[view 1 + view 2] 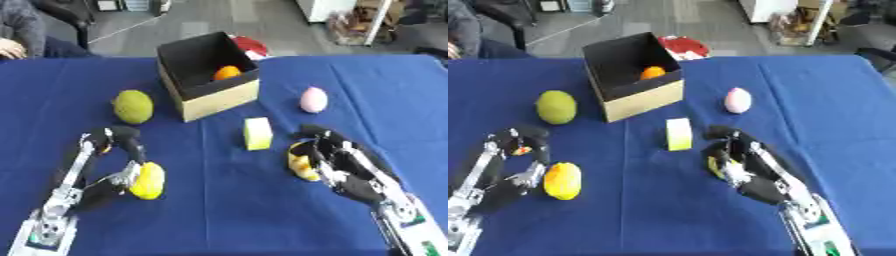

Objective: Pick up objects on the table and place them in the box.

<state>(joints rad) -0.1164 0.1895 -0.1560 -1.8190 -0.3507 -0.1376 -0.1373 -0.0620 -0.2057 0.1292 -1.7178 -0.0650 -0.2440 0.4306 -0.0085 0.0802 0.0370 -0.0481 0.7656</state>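
Right hand [337,165] open above a yellow object [302,162] on the blue table [219,210]. Left hand [109,165] open beside a yellow fruit [149,181]. Box [210,95] holds one orange item [227,73]. Yellow block [257,133], green fruit [133,106], pink egg [313,99] remain outside; task early.

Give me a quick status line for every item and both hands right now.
Box: open, upright on the table.
Orange fruit: inside the box.
Green fruit: on the table, left of the box, untouched.
Pink egg-shaped object: on the table, untouched.
Pale yellow block: on the table, untouched.
Yellow fruit: at the left hand, which is open.
Yellow object: on the table under the right hand, partly hidden.
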